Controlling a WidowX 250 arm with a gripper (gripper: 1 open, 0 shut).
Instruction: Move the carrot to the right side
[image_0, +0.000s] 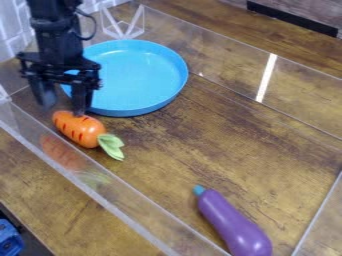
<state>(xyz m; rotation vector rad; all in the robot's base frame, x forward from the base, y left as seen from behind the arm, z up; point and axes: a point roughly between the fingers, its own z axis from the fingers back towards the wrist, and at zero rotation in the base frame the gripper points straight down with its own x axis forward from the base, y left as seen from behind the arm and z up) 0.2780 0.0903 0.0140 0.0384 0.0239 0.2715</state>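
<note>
My end effector (63, 97) is low at the left of the view, fingers spread apart, at the far end of the carrot (80, 129). The carrot lies on the surface (181, 165), just beside the blue plate (150, 72), leaves toward the eggplant (231, 221).

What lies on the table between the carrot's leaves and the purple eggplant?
Only bare wooden table shows between the leaves of the carrot and the eggplant, in the camera view.
</note>
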